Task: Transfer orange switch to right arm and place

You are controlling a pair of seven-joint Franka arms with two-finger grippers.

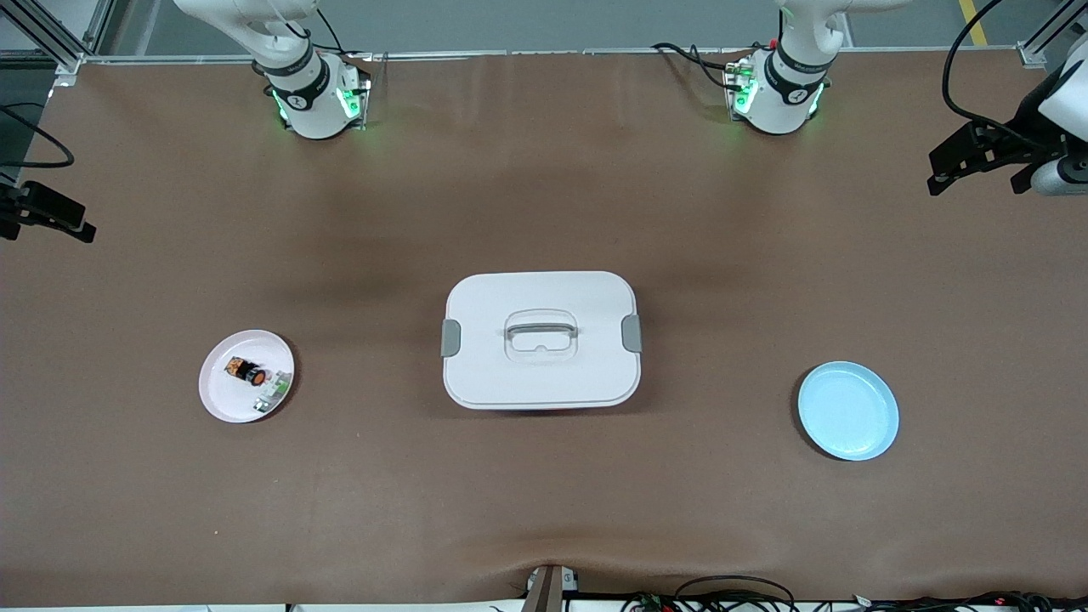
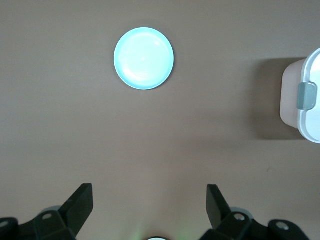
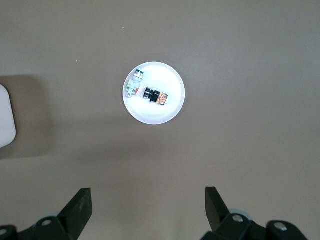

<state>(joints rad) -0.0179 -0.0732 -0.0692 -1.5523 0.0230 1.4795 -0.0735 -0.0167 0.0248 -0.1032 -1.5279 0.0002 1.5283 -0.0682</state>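
The orange switch [image 1: 246,371] is seen lying on the pink plate [image 1: 223,398], toward the right arm's end of the table, with a small green-and-white part [image 1: 272,393] just beside it on the same plate. The blue plate [image 1: 848,411], toward the left arm's end, is seen bare, and the white box [image 1: 541,338] is shut between the two plates.

The switch is judged to lie already on the right arm's side. That fits a placing just finished on the pink plate; whether the task put it there cannot be told. It is held by neither claw.

The left gripper [image 2: 150,207] is held high over the table, released, fingers wide apart, the blue plate below and ahead of it. The right gripper [image 3: 148,207] is likewise released and raised, the pink plate and switch below and ahead of it.

Both plates and the box are taken in together only by the front view; the spread fingers are shown most plainly by the wrist views, and the switch's black collar is shown more plainly by the right one.
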